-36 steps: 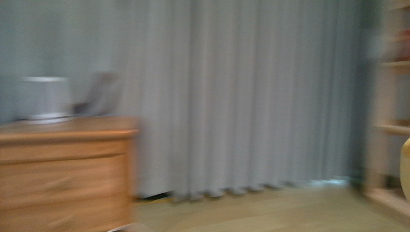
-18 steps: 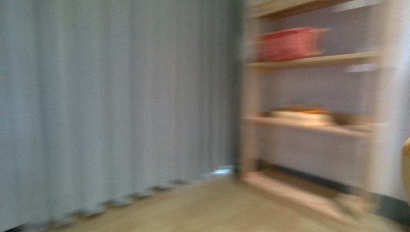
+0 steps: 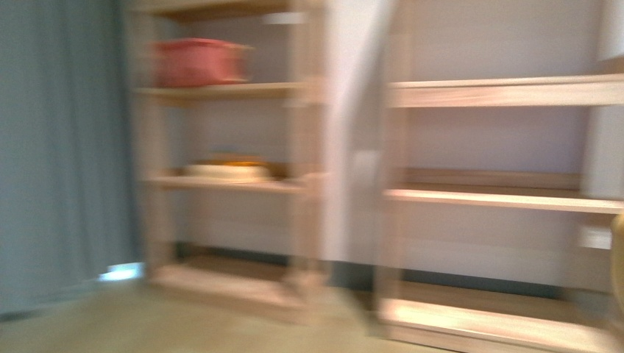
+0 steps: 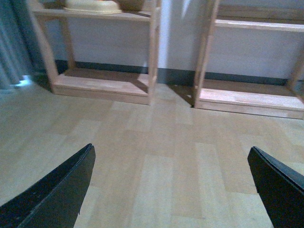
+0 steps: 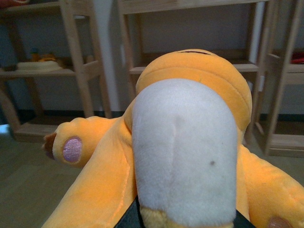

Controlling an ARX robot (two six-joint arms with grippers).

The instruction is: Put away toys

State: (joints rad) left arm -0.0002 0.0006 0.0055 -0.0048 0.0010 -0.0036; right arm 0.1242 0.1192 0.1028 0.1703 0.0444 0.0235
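Note:
The plush toy point(image 5: 190, 142) fills the right wrist view: orange-yellow with a white belly, and a stubby limb with a pink round patch point(image 5: 72, 148). My right gripper point(image 5: 183, 222) is shut on its lower end; only dark bits of the jaws show under it. A yellow sliver at the right edge of the blurred front view point(image 3: 619, 272) seems to be the same toy. My left gripper point(image 4: 168, 190) is open and empty, its black fingers point(image 4: 57, 194) wide apart above the light wooden floor point(image 4: 156, 142).
Two wooden shelf units stand against the wall ahead. The left one point(image 3: 221, 184) holds a pink bin point(image 3: 195, 62) and a flat cream thing point(image 3: 224, 170). The right one point(image 3: 500, 195) shows bare boards. A grey curtain point(image 3: 59, 147) hangs at far left.
The front view has swung to the right: the dresser has left the picture and the shelf units have come in. The yellow sliver stays at the right edge.

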